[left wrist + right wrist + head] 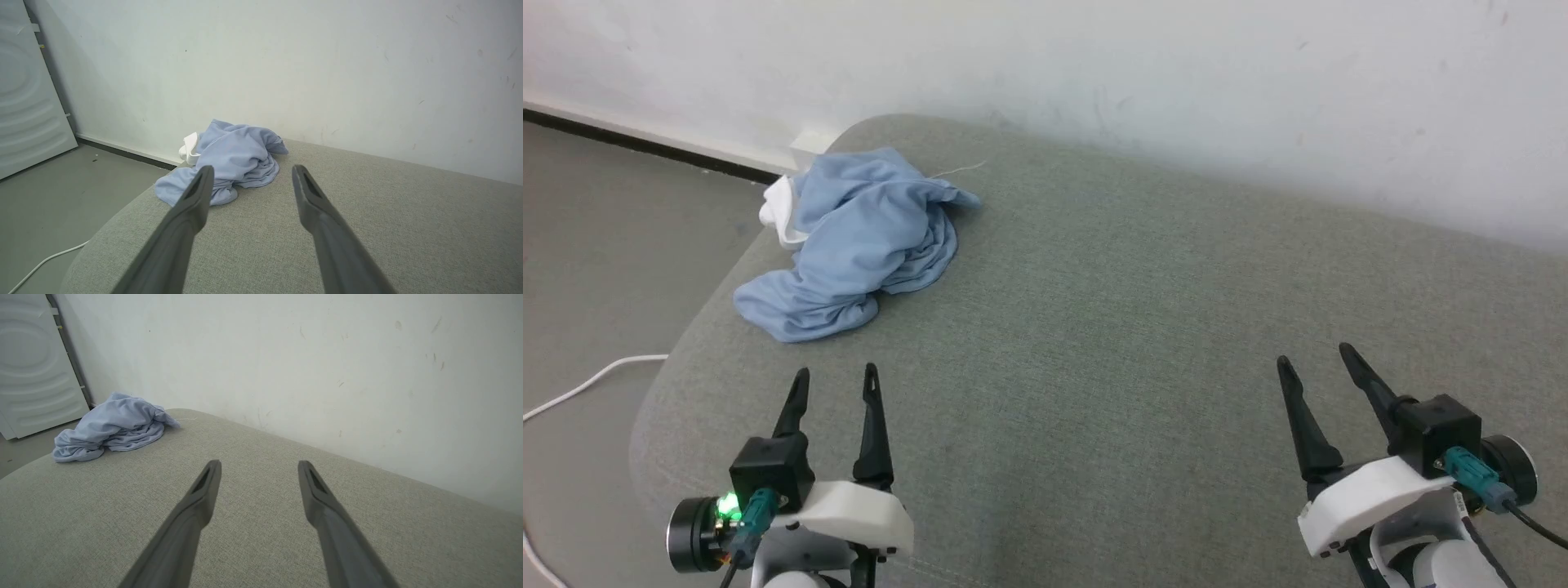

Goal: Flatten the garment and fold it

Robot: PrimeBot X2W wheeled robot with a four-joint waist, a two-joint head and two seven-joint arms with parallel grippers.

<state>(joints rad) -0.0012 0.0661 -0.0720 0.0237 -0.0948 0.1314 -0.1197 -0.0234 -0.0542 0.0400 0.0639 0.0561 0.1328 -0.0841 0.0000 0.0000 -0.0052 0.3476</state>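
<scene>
The garment [858, 241] is a light blue shirt crumpled in a heap at the far left corner of a grey-green cushioned surface [1143, 327], a bit of white collar showing at its far left edge. My left gripper [837, 377] hovers open just short of the heap's near edge, nothing between its fingers. In the left wrist view the garment [237, 161] lies beyond the left gripper [251, 170]. At the lower right my right gripper [1315, 355] stands open and empty, far from the shirt. From the right wrist, the garment [112, 430] sits far left of the right gripper [259, 465].
A white wall [1176, 82] runs along the far side of the cushion. Left of the cushion's rounded edge is grey floor [596, 269] with a white cable [588, 384] lying on it. A white panel [28, 98] stands at the far left.
</scene>
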